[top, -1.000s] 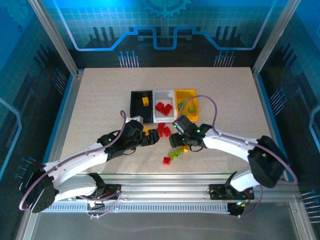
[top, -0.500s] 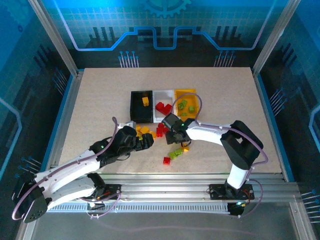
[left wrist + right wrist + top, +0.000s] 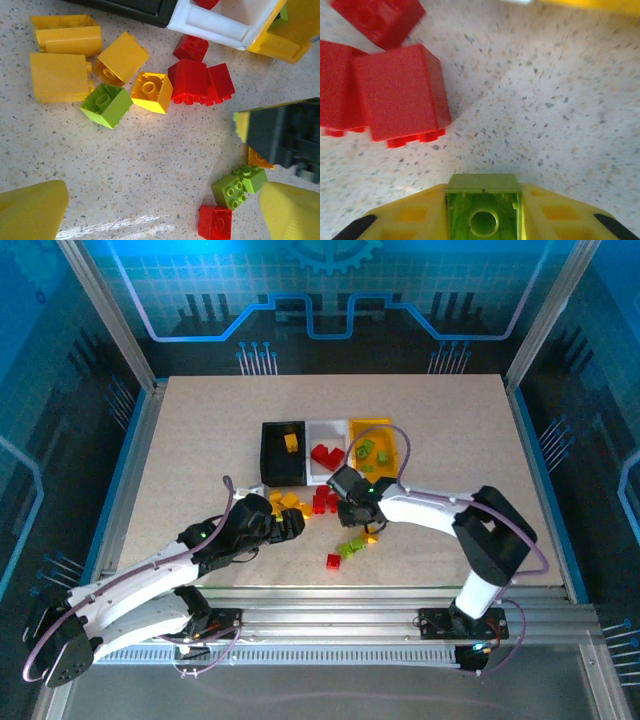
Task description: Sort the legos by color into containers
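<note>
Right wrist view: a lime green lego (image 3: 482, 192) sits clamped between the yellow fingers (image 3: 410, 217) of the right gripper (image 3: 352, 506), its hollow underside facing the lens. Three red legos (image 3: 400, 95) lie on the speckled bench (image 3: 545, 100) ahead and to the left of it, apart from the fingers.

From the top camera, that gripper is just in front of the white bin (image 3: 327, 476), beside the red cluster. The left gripper (image 3: 292, 524) is spread wide with nothing between its jaws, low over the bench and just short of the loose pile. In its wrist view, the pile lies ahead of and between its two yellow fingertips (image 3: 30, 212).

There are three bins in a row: the black bin (image 3: 270, 452), the white bin and the yellow bin (image 3: 378, 425). The black bin holds one orange-yellow piece (image 3: 290, 443), and the white bin holds red pieces (image 3: 323, 453) too bunched together to count. The yellow bin holds about three green pieces (image 3: 366, 449).

Loose on the bench in the left wrist view are four red bricks (image 3: 194, 80) and three green bricks (image 3: 106, 104). There are about five orange-yellow bricks (image 3: 60, 77), one of them half hidden behind the right gripper's dark body.
</note>
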`<state>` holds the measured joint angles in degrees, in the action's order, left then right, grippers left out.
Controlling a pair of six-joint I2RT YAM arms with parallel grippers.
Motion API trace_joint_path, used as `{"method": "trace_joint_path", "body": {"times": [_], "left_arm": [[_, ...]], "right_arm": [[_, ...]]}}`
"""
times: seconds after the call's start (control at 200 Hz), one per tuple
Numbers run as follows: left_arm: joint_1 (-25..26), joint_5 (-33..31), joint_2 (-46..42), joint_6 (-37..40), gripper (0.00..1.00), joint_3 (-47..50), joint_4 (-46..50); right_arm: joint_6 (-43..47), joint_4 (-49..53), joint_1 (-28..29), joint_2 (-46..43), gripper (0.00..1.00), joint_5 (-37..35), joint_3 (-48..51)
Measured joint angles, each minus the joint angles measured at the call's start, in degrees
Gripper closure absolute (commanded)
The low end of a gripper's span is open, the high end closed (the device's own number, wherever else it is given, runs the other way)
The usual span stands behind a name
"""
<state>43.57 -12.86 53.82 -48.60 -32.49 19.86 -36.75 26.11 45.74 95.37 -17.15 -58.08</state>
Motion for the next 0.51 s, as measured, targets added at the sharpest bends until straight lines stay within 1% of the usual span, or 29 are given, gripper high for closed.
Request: {"method": "trace_joint_path", "body": {"times": [0.125,0.195,0.25,0.355,0.505], "left_arm": [[0.0,-0.42,0.0,-0.02,0.01,0.0,0.68],[0.0,-0.52,0.0,-0.02,0.01,0.0,0.85],[0.0,-0.63,0.0,-0.04,0.01,0.0,0.85],[0.0,-0.81,0.0,-0.68,0.01,0.0,0.92],[-0.13,-0.79,0.0,-1.38,0.01,0.0,2.08]], "right_arm": [[1.51,0.52,-0.94,-7.32,0.64,-0.44,-0.37],[2.4,1.18,-3.41,-10.03,0.64,-0.48,-2.12],[3.13,1.42,-5.97,-10.4,0.64,-0.52,-4.2],[4.2,1.81,-10.73,-8.17,0.63,-0.9,-9.18],[5.35,3.08,-14.95,1.64,0.62,-1.55,-18.95]]}}
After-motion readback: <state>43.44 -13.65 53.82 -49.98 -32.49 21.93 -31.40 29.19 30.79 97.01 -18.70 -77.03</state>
